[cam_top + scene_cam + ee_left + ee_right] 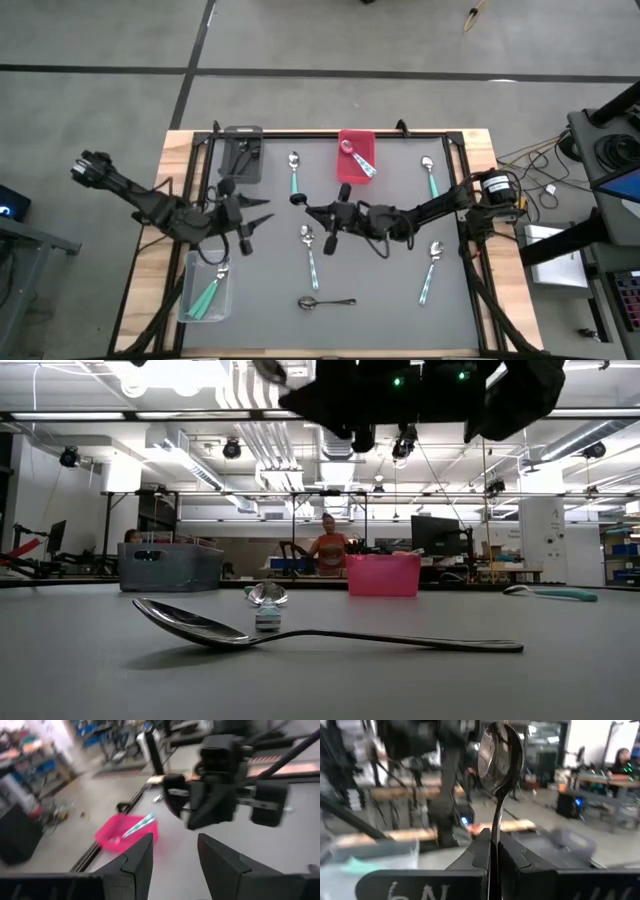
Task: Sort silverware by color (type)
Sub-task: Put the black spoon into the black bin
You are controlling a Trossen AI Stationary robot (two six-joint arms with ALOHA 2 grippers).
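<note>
My right gripper (312, 210) hangs over the middle of the table, shut on a dark shiny spoon (499, 755). My left gripper (262, 213) hovers open just left of it, pointing toward it, with nothing between its fingers (140, 860). Loose spoons with teal handles lie flat on the grey mat (294, 172) (430, 176) (310, 250) (430, 272). A dark spoon (328, 302) lies near the front edge. One spoon lies in the red bin (356, 155), and teal-handled spoons lie in the clear bin (207, 290). My right gripper pinches the dark spoon's handle (493, 837) between its two shut fingers. The spoon runs on past the fingertips in line with the fingers, its bowl (500, 750) at the free end. It is lifted clear of the table.
A grey bin (242, 150) stands at the back left, beside the red one. The black frame rails (330, 133) run round the mat. Cables and equipment (600, 150) lie off the table's right side. People sit in the room beyond the table.
</note>
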